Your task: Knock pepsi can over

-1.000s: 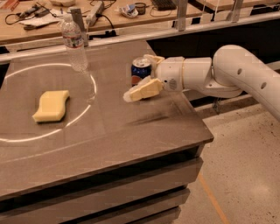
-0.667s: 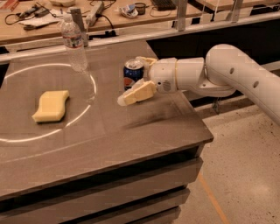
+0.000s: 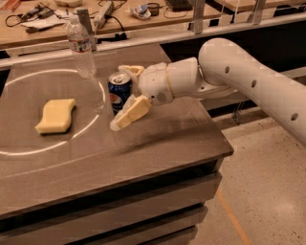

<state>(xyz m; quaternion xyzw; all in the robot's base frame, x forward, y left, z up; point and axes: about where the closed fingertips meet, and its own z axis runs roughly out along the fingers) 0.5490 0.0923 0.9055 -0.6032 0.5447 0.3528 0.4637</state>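
Note:
The pepsi can (image 3: 119, 92), blue with a silver top, stands upright on the brown table (image 3: 158, 143), near the middle. My gripper (image 3: 119, 98) reaches in from the right on a white arm and is open, with the can between its fingers. The near cream finger (image 3: 130, 113) lies in front of the can, low over the table. The far finger (image 3: 131, 71) is behind the can's top. I cannot tell whether either finger touches the can.
A clear water bottle (image 3: 81, 48) stands at the back left of the can. A yellow sponge (image 3: 56, 115) lies at the left inside a white ring of light (image 3: 98, 86). The table's right edge (image 3: 224, 143) drops to the floor. A cluttered bench (image 3: 119, 12) runs behind.
The arm has swept left and toward the front. The can has shifted left with the gripper and is still upright. The bottle and the sponge have not moved.

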